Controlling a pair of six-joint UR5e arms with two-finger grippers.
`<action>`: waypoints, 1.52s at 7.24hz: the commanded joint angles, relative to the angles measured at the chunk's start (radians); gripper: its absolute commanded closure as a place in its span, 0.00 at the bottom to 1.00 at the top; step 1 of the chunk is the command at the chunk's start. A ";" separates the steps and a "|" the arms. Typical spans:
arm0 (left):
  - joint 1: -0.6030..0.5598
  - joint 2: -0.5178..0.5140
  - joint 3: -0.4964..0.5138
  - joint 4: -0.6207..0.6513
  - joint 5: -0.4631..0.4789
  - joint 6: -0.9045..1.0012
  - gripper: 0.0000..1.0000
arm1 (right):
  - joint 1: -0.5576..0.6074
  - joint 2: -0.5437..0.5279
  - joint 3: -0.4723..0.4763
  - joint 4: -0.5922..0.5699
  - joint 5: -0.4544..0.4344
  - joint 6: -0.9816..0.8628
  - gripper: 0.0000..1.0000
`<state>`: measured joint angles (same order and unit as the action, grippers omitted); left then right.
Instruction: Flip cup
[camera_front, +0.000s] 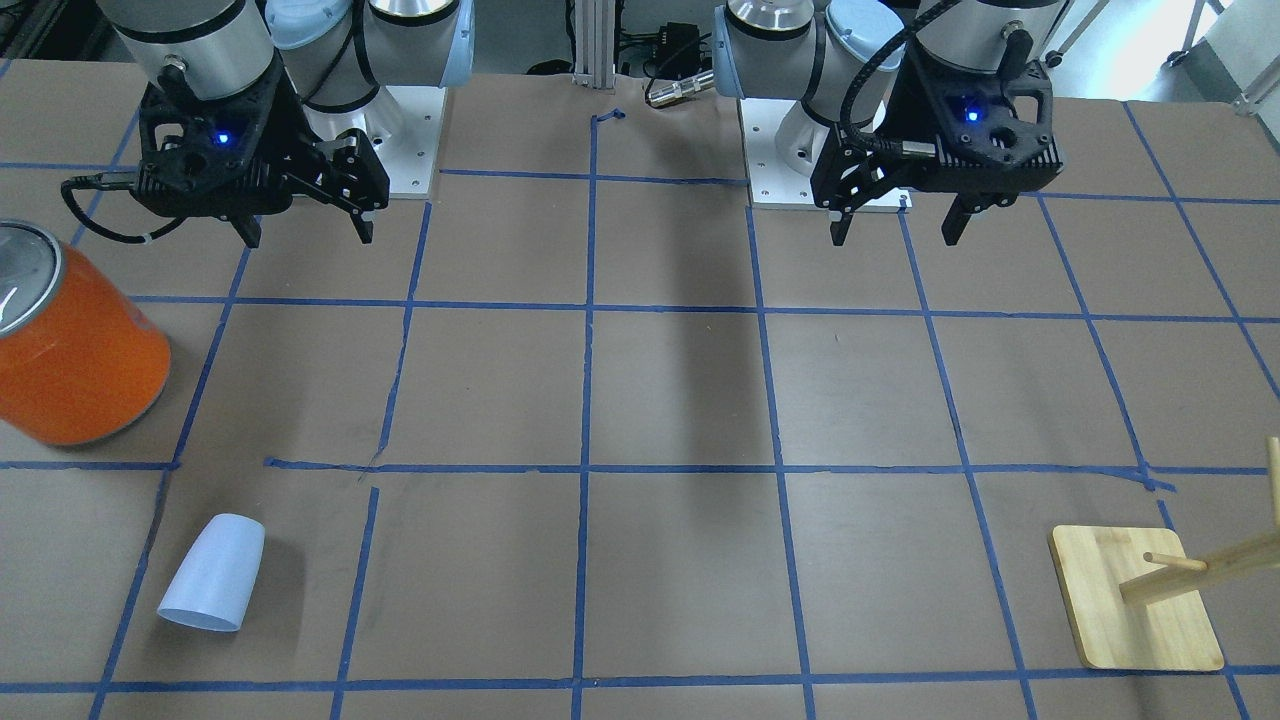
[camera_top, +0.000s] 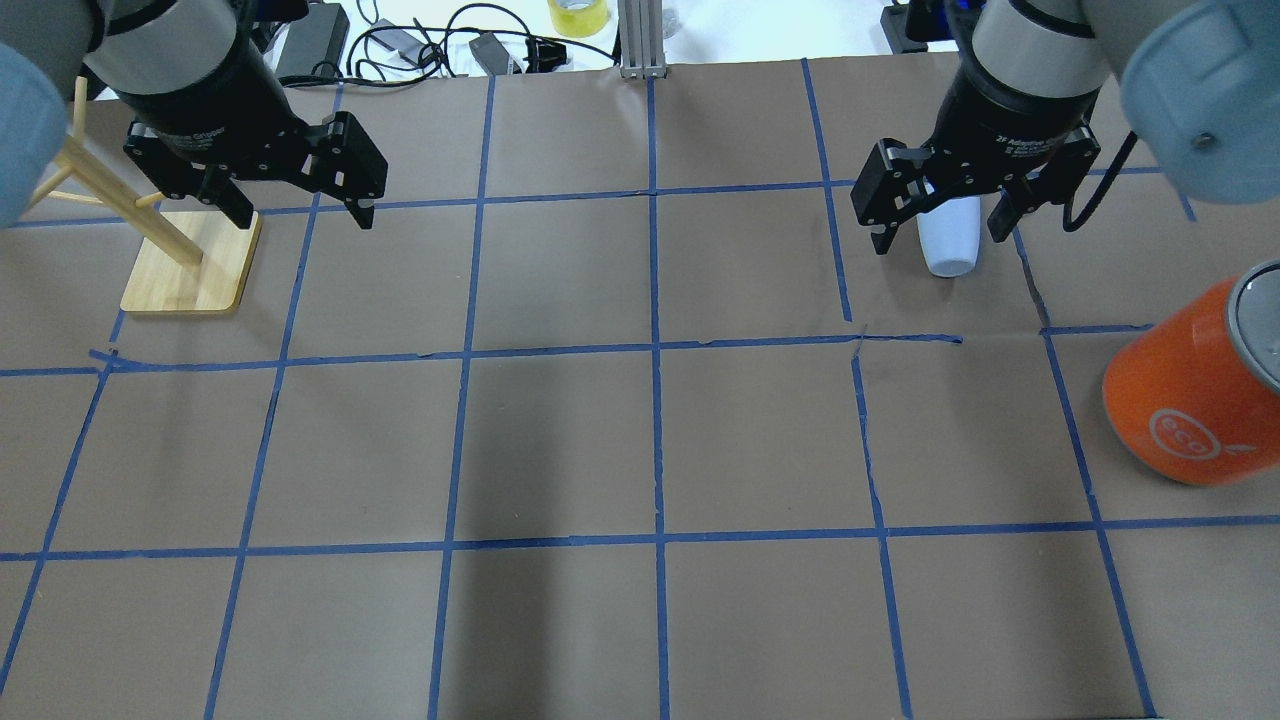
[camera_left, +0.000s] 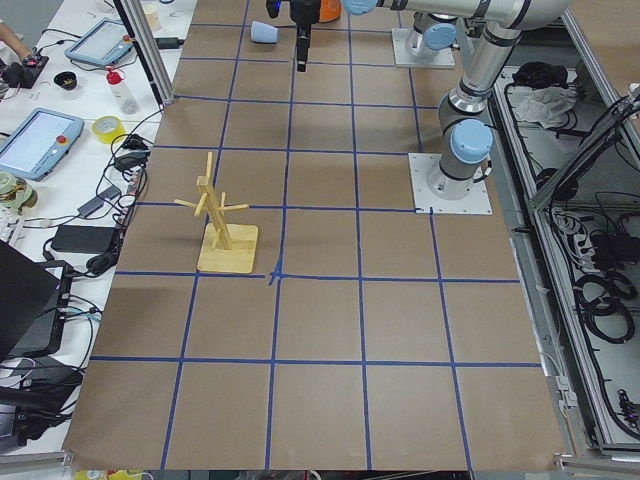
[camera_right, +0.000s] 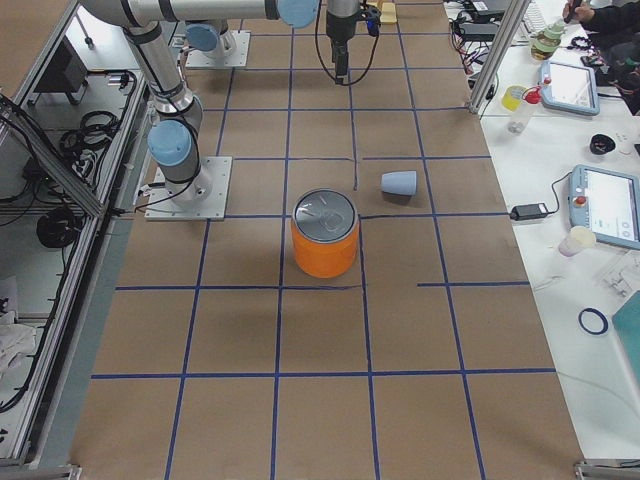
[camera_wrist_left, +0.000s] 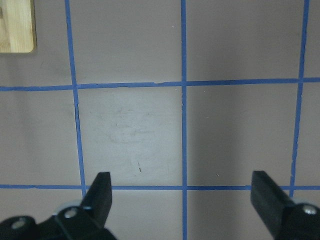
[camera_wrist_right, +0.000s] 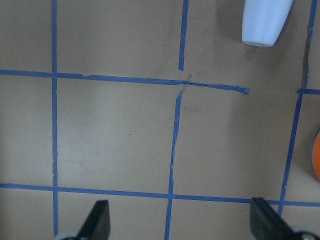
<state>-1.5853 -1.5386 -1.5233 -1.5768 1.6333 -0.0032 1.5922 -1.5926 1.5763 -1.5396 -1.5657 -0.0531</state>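
Right tool (camera_front: 307, 235) well apart from cup (camera_front: 212, 585)

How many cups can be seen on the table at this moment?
1. The cup is on the robot's right side, apart from the orange can; no other shows.
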 joint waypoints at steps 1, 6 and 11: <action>0.001 0.000 0.000 0.000 -0.041 0.002 0.00 | 0.000 0.000 0.001 0.000 0.006 -0.002 0.00; -0.001 0.000 -0.003 0.008 -0.038 0.012 0.00 | -0.001 -0.001 0.001 0.012 -0.004 0.010 0.00; -0.001 0.000 -0.006 0.009 -0.041 0.012 0.00 | -0.003 0.000 0.002 0.013 -0.005 0.019 0.00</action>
<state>-1.5869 -1.5386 -1.5278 -1.5678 1.5936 0.0092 1.5903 -1.5926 1.5779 -1.5251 -1.5708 -0.0400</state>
